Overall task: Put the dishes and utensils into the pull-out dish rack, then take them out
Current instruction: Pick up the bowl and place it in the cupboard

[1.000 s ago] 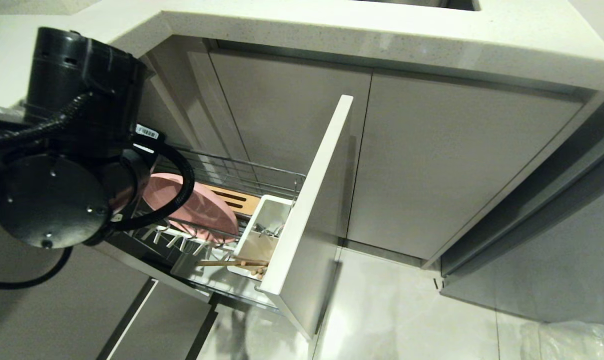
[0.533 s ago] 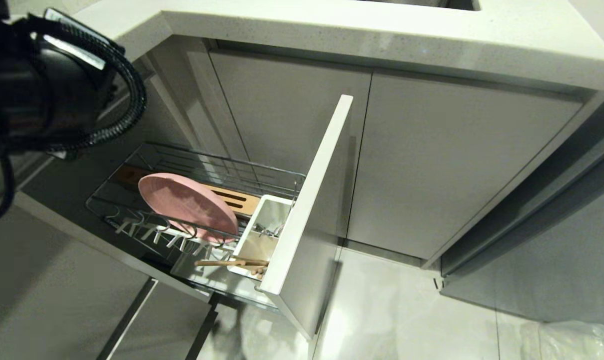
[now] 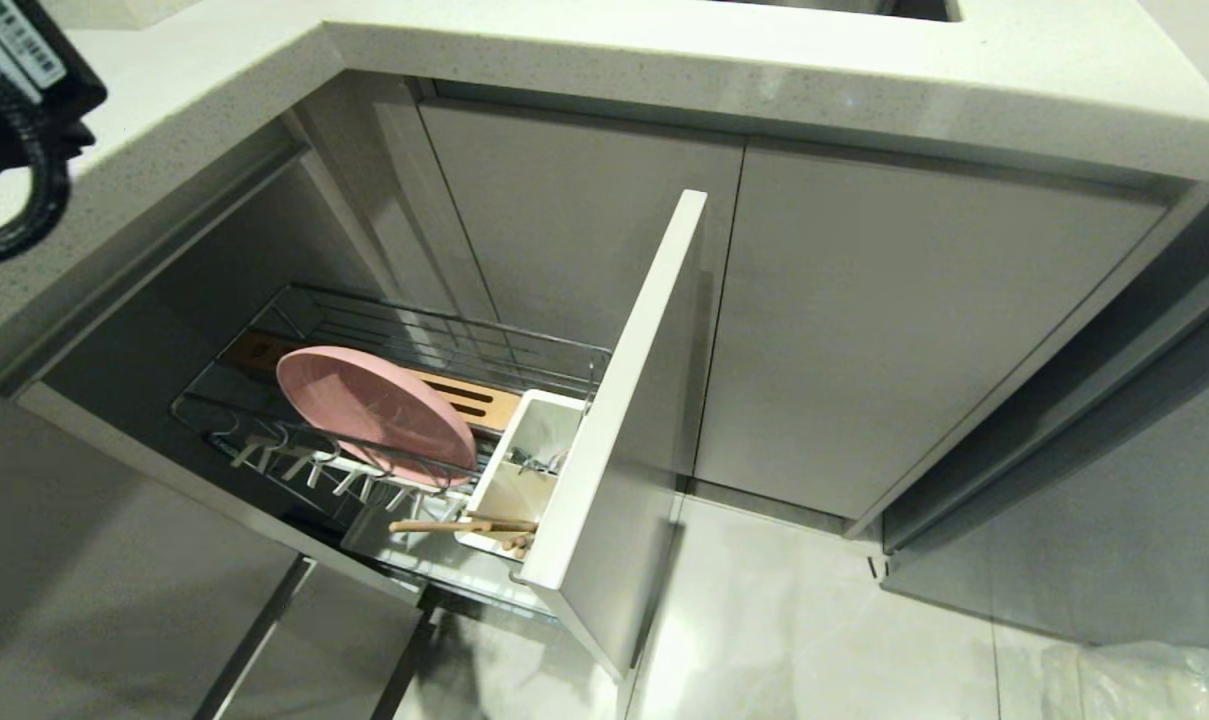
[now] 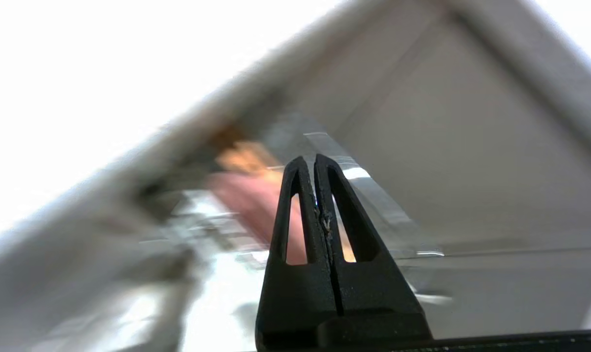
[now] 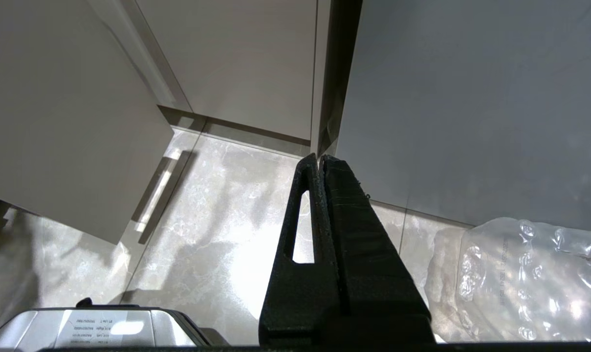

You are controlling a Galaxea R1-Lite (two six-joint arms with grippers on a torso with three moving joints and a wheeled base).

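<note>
the pull-out dish rack holds the round pink plate on edge; beside the plate, wooden chopsticks lie across its white caddy. the left gripper and the right gripper have fingers pressed together, empty.

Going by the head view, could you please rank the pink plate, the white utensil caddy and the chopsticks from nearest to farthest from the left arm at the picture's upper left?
The left gripper itself is outside the head view, shut and empty.
1. Pink plate, leaning in the rack's left part.
2. White utensil caddy, against the front panel.
3. Chopsticks, at the rack's near end, just past the caddy.
</note>
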